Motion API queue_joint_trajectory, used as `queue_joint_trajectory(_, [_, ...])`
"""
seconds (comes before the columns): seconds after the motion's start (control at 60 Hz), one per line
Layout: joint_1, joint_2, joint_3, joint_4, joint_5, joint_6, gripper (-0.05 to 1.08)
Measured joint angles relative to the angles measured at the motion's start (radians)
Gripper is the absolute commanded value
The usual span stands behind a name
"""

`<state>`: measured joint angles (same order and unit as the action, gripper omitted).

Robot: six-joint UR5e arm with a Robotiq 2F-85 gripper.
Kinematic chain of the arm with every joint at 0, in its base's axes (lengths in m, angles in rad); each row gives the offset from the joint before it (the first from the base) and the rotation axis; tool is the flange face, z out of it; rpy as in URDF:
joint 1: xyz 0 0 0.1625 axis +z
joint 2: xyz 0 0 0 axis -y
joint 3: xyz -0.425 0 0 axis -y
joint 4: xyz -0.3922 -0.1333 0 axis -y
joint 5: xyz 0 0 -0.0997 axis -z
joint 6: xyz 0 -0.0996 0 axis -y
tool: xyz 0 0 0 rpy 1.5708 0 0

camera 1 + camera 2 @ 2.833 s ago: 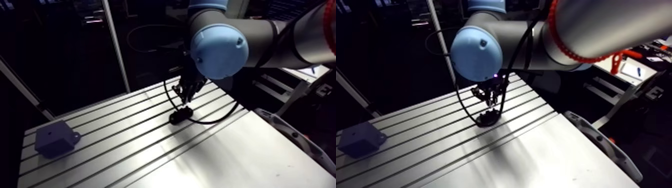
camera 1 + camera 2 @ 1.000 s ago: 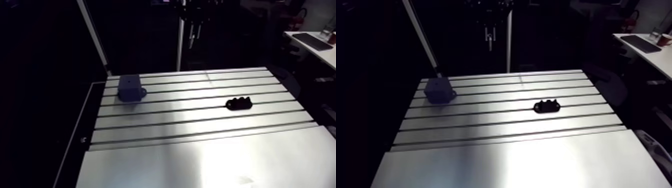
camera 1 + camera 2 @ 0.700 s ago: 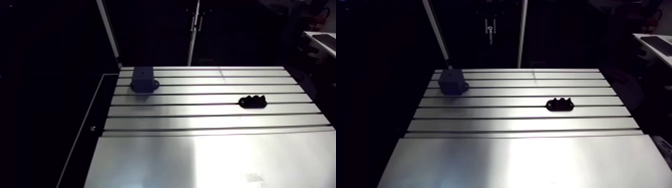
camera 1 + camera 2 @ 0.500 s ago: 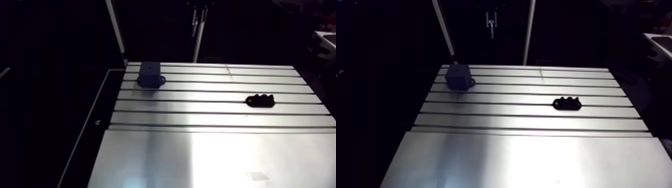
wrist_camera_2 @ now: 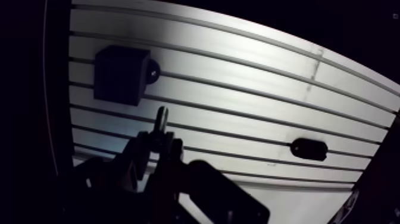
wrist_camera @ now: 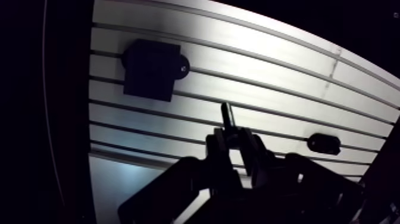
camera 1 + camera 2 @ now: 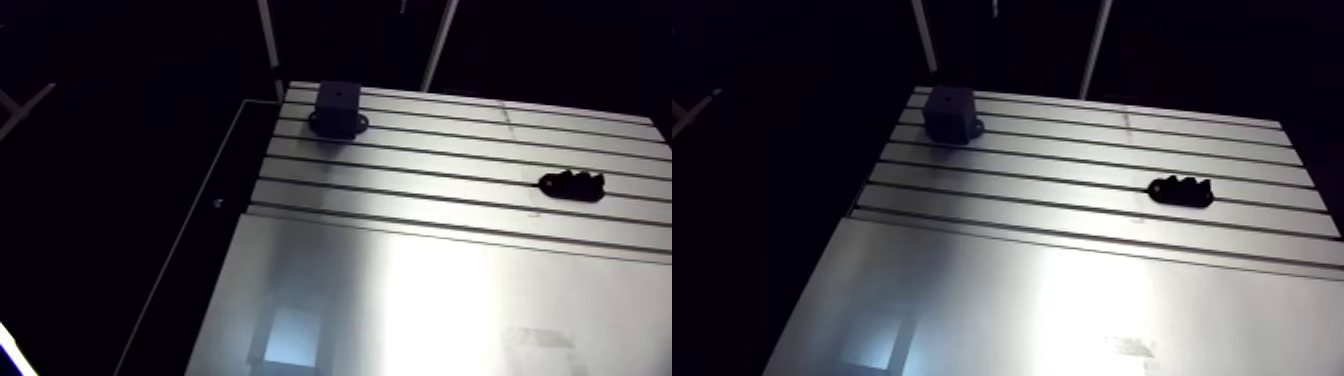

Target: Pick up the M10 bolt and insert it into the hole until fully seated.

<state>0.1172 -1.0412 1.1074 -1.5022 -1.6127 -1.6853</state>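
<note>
Two things lie on the slotted table [image 7: 420, 290] in the arm view. A dark blue block [image 7: 337, 106] sits at the far left, near the table's far edge. A black holder [image 7: 572, 185] with a bumpy top lies well apart from it, over on the right and a few slots nearer. The block's hole and whatever the holder may carry are too dim to make out here. The near half of the table is a plain sheet.

One more thing shows in the wrist view: the M10 bolt [image 6: 228, 119]. It is clamped between the two fingers [image 6: 255, 156] of the gripper [image 6: 235, 138] and juts straight out ahead of them as a slim dark shank (the head is hidden in the grip). The jaws are clenched on it, with only its width between them.

The gripper hangs above the slotted part of the table, looking down on it, with nothing touching the surface. It is roughly between the two things. The block lies ahead of the bolt's tip and off to one side, well apart from it, with a small rounded tab [image 6: 183, 67] on the side that faces the bolt. The holder lies beside the gripper on the other side, flat over one of the slots.
</note>
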Motion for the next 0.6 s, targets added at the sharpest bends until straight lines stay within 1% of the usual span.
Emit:
queue_joint_trajectory(0.2, [0.038, 0.028, -0.026, 0.015, -0.002, 0.003, 1.08])
queue_joint_trajectory(0.6, [0.071, 0.078, -0.034, 0.031, 0.0, 0.004, 1.08])
